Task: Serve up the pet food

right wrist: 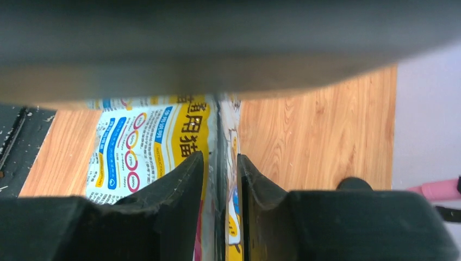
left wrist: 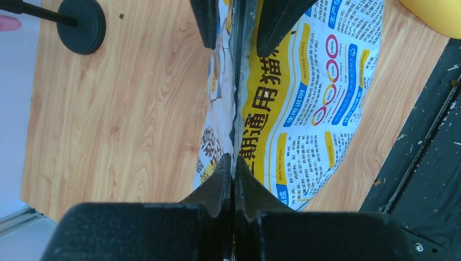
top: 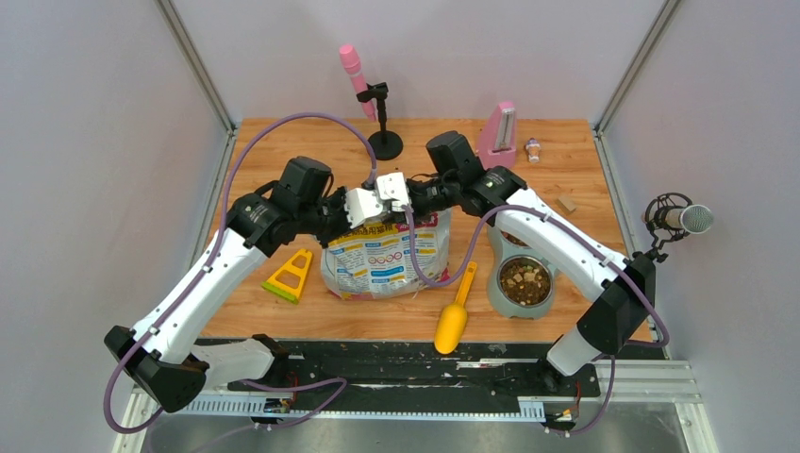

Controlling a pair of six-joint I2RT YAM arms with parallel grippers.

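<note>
1. Currently the left gripper (left wrist: pixel 232 163) is clamped flat on the top seam of the printed cat-food bag (top: pixel 382 260), which stands upright mid-table between the two arms.
2. Opposite it, the right gripper (right wrist: pixel 217 160) straddles the same seam with its jaws narrowly apart. A slim gap shows on either side of the film, so it does not look pinched there.
3. The pet food (top: pixel 525 281), brown and tan kibble, fills the near well of the grey double bowl (top: pixel 492 283) just right of the bag. Any kibble inside the bag is hidden.
4. The yellow scoop (top: pixel 454 316) lies on the wooden table (top: pixel 557 170) between bag and bowl, touched by neither gripper.
5. With the bowl filled and the scoop down, the step in hand is probably working the bag mouth, most likely pressing it shut.
6. To do it well, the right jaws should close squarely over the seam, close beside the left grip, with both layers between the pads.
7. The left arm should hold the seam taut and level so the film does not fold or slip.
8. Pulling sideways risks tipping the bag toward the bowl.
</note>
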